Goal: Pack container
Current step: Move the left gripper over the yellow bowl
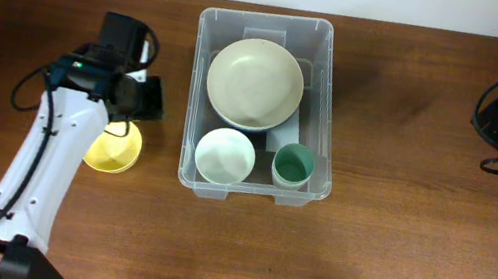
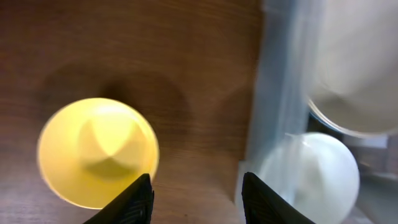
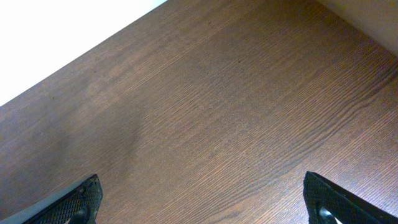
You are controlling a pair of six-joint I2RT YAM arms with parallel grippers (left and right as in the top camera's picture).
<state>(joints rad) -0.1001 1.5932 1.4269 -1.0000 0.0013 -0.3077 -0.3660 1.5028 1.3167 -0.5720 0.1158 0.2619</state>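
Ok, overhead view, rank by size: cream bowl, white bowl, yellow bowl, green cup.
1. Cream bowl.
2. White bowl and yellow bowl, about alike; the left arm partly hides the yellow one.
3. Green cup.

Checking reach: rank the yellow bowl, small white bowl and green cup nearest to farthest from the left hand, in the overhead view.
1. Yellow bowl, on the table beside the left hand.
2. Small white bowl, in the container, left side.
3. Green cup, in the container, right side.
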